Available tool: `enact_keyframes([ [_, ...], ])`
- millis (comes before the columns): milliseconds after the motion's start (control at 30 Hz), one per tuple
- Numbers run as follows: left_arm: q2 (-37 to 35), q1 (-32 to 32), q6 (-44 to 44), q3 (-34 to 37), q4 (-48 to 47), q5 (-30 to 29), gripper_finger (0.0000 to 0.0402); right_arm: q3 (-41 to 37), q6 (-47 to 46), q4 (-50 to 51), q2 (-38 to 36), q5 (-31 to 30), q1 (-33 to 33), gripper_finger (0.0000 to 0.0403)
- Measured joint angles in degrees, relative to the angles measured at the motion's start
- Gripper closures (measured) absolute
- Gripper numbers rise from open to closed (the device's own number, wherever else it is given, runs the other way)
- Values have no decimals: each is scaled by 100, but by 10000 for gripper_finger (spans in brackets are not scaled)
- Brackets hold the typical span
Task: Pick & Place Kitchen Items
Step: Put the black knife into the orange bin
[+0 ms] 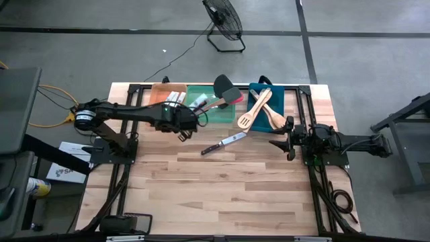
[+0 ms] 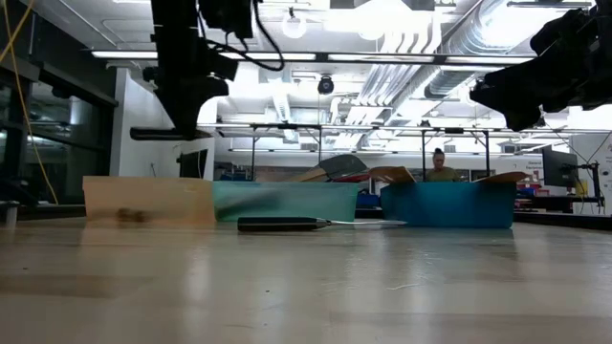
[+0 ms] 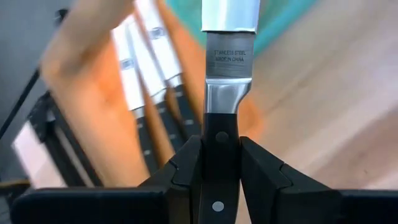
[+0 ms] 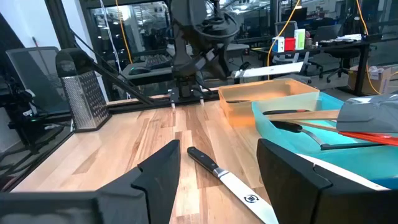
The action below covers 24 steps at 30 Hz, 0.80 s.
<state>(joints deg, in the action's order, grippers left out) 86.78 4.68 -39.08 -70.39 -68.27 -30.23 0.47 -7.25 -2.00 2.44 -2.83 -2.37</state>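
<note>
Left gripper (image 3: 219, 163) clamped on black handle of held knife (image 3: 227, 68), carried in the air above orange tray (image 1: 161, 91) at desk's far edge. Right gripper (image 4: 214, 177) spread apart, empty, near desk's right edge. Second knife (image 1: 224, 142) flat on desk just before green tray (image 1: 196, 91). Probably stiff, light, slick steel; best taken by the handle, clear of the blade.
</note>
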Motion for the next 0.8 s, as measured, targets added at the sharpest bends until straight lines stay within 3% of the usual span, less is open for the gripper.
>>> enact_keyframes([
  [333,-48,904,9,376,88,-76,325,0,0,0,0,0,0,198],
  [800,-203,2223,306,1566,1527,421,325,0,0,1,0,1,-2,198],
])
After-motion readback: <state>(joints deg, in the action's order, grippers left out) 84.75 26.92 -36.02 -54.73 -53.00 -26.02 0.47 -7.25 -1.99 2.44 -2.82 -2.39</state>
